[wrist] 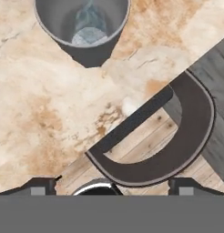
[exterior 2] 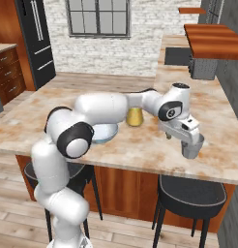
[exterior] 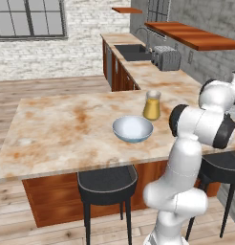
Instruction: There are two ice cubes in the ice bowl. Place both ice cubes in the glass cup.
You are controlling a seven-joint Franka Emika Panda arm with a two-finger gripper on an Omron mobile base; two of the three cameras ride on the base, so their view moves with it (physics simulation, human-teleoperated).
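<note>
Listing items on the marble counter (exterior: 67, 124):
- Bowl (exterior: 133, 128), pale blue-grey, mid-counter; no cubes can be made out inside it.
- Clear vessel (exterior: 152, 105) of amber liquid, just behind the bowl.
- Cup (exterior 2: 192, 144), grey tumbler, near the counter's front edge, well apart from the bowl. The hand view shows a pale whitish mass (wrist: 89, 34) at its bottom; the number of cubes cannot be told.
- Gripper (exterior 2: 183, 131), near the cup but not over it, fingers (wrist: 43, 186) spread wide, holding nothing.
- 2 dark stools (exterior 2: 191, 193) below the counter edge.
</note>
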